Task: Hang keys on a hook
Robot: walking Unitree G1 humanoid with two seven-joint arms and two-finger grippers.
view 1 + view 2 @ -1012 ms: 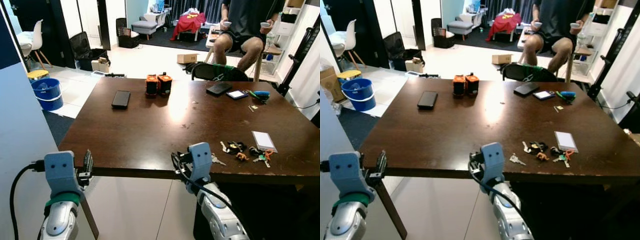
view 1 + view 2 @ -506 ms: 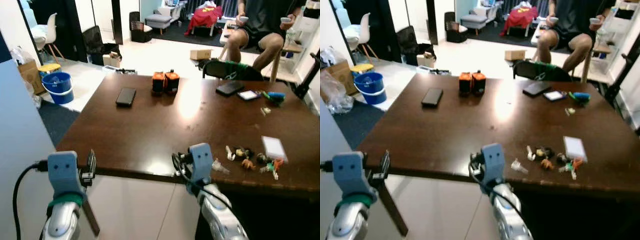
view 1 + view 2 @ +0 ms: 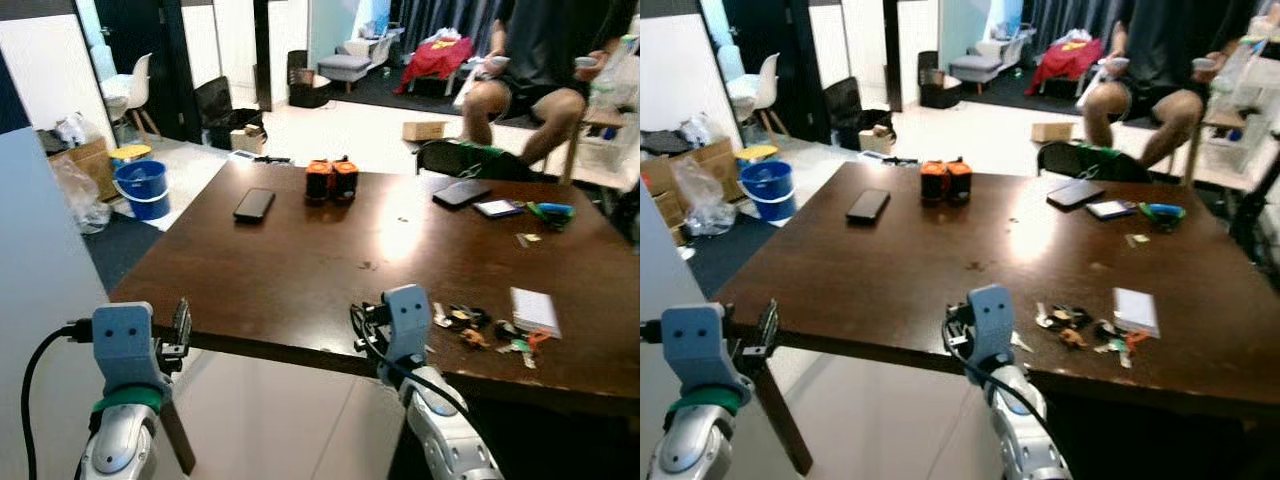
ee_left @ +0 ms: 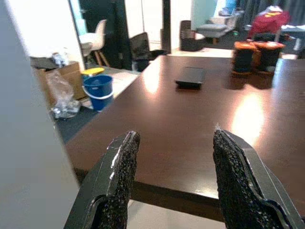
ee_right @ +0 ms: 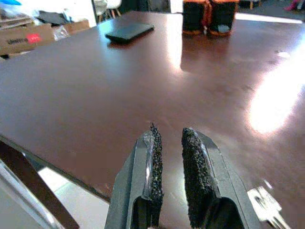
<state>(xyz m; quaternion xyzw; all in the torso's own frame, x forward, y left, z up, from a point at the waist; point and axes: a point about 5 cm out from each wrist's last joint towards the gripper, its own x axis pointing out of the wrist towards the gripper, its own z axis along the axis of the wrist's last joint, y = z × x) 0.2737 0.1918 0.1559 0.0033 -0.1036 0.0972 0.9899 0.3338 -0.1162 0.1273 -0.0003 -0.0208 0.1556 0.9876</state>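
Left end effector (image 4: 171, 181): held at the near left corner of the tabletop, fingers spread wide, nothing between them
Right end effector (image 5: 167, 152): raised over the near edge, fingers nearly closed with a thin gap, nothing gripped
Keys (image 3: 488, 330): several bunches scattered on the near right of the tabletop, just beside a white card (image 3: 533, 310); one silver key (image 5: 267, 210) is seen close to the right fingers
Hook: none made out
Risk: the wrong bunch could be taken, since the bunches lie tangled close together; keys could be pushed off the near edge by a low approach
Tabletop (image 3: 330, 260): dark brown wood, glossy, with window glare in the middle
Farther items: black phone (image 3: 254, 204), two orange-and-black spools (image 3: 331, 180)
Room: pale tiled floor, blue bucket (image 3: 142, 188), seated person (image 3: 535, 70) beyond the far edge
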